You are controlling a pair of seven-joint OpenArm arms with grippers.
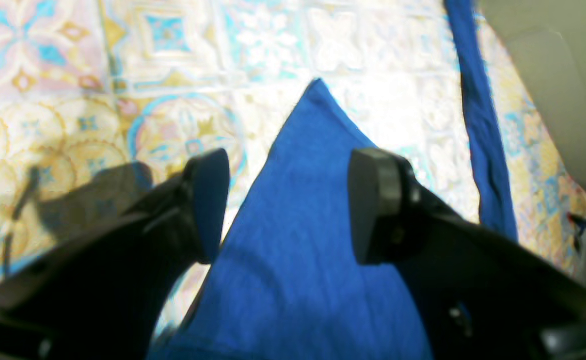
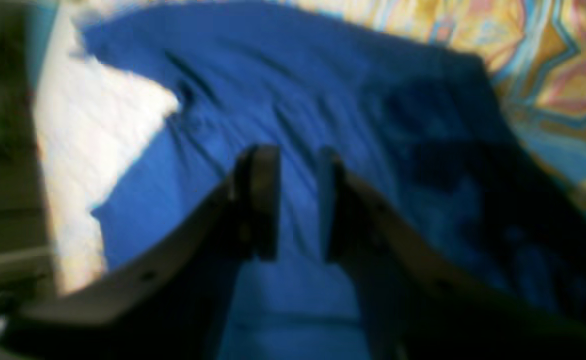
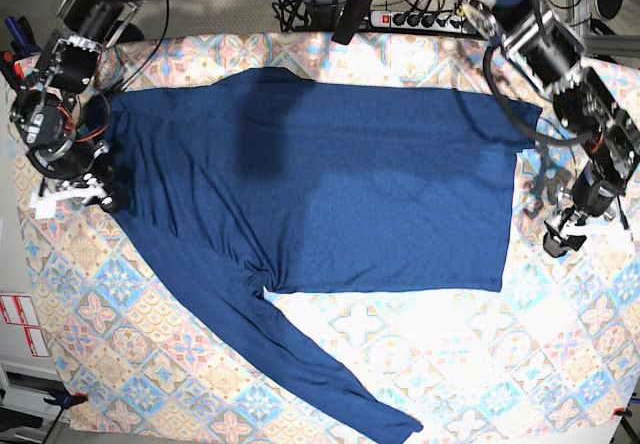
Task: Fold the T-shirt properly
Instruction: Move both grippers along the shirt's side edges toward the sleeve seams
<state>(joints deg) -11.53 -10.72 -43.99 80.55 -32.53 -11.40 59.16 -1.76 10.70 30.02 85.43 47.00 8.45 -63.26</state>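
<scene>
The navy T-shirt [image 3: 330,194] lies spread flat on the patterned cloth, with one long sleeve [image 3: 300,364] running down toward the front. My left gripper [image 3: 557,242] hangs just off the shirt's right edge. In the left wrist view it [image 1: 288,200] stands partly open above a pointed corner of the blue fabric [image 1: 303,225], with nothing between its fingers. My right gripper [image 3: 105,199] is at the shirt's left edge. In the blurred right wrist view its fingers [image 2: 260,200] stand a narrow gap apart over the wrinkled fabric [image 2: 283,90], and I see nothing pinched.
A colourful tiled tablecloth [image 3: 480,364] covers the table under the shirt. A power strip and cables [image 3: 420,14] lie along the back edge. Red-and-white labels [image 3: 20,324] sit off the cloth at the left. A narrow blue strip of fabric [image 1: 478,125] runs along the right of the left wrist view.
</scene>
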